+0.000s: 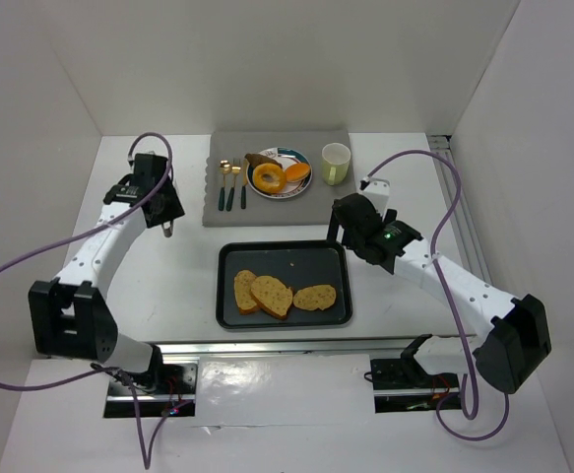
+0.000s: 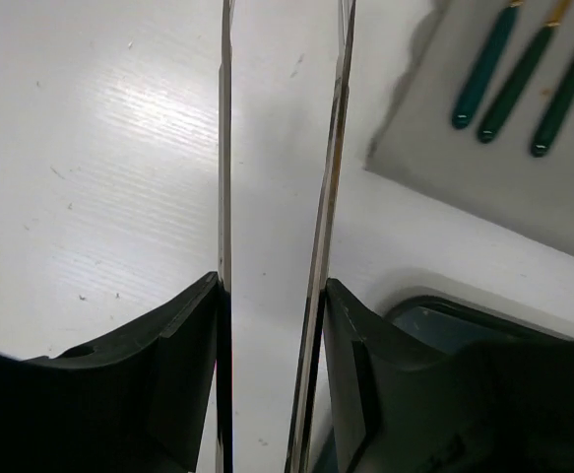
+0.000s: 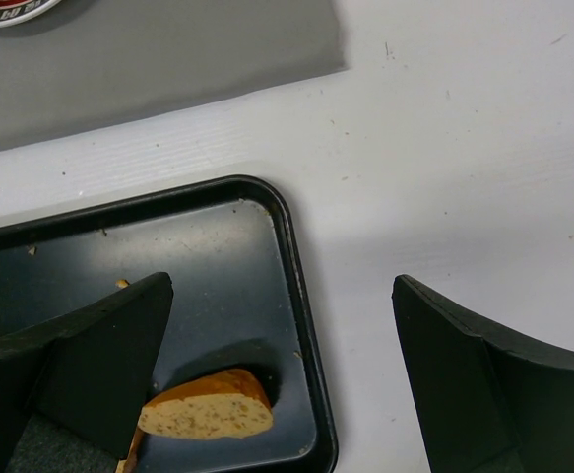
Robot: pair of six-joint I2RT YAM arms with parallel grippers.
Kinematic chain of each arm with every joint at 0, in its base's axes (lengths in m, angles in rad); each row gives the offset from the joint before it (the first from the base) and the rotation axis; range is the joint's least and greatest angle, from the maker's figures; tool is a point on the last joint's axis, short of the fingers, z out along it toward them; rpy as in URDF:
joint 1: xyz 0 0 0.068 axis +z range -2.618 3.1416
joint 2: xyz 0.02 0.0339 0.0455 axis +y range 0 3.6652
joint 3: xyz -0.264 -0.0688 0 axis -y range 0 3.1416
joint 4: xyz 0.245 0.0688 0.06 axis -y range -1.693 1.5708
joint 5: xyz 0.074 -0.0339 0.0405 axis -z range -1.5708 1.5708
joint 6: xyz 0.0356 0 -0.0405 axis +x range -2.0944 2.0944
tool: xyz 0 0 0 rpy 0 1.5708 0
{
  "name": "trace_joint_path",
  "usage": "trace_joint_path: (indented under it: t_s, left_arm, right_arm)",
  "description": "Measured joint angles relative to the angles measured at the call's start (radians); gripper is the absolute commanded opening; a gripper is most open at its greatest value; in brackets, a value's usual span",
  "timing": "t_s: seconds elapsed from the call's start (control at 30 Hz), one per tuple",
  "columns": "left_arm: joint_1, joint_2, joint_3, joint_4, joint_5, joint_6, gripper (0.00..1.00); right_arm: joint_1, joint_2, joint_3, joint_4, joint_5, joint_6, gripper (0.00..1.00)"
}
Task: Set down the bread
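Note:
The bread lies on a patterned plate (image 1: 301, 187) at the back: a golden ring doughnut (image 1: 268, 178), an orange bun (image 1: 297, 173) and a dark brown piece (image 1: 258, 159). Three toasted slices (image 1: 272, 295) lie in a black tray (image 1: 285, 254). My left gripper (image 1: 168, 222) hangs over the bare table left of the tray, shut on thin metal tongs (image 2: 331, 148) whose two blades run along its fingers (image 2: 183, 335). My right gripper (image 1: 344, 232) is open and empty above the tray's back right corner (image 3: 282, 212); one slice (image 3: 208, 406) shows below its left finger.
A grey mat (image 1: 277, 207) at the back holds the plate, three green-handled pieces of cutlery (image 1: 232, 182) and a pale green cup (image 1: 336, 164). The cutlery handles (image 2: 508, 79) and a tray corner (image 2: 434, 320) show in the left wrist view. White walls enclose the table.

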Motion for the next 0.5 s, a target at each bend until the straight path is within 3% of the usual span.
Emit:
trace_joint_path:
  t_s: [0.2, 0.33, 0.47, 0.5]
  left_arm:
    - [0.102, 0.145, -0.016, 0.056, 0.056, 0.001, 0.62]
    - [0.148, 0.255, 0.026, 0.059, 0.103, 0.021, 0.85]
    - [0.188, 0.356, 0.099, 0.045, 0.150, 0.029, 0.90]
    - [0.197, 0.366, 0.110, 0.040, 0.159, 0.034, 0.97]
  right_arm:
    - [0.000, -0.001, -0.008, 0.009, -0.007, 0.000, 1.00]
    - [0.000, -0.001, -0.021, 0.014, -0.024, 0.000, 1.00]
    - [0.000, -0.001, -0.021, 0.019, -0.033, -0.001, 1.00]
    - [0.000, 0.000, -0.021, 0.019, -0.034, -0.001, 1.00]
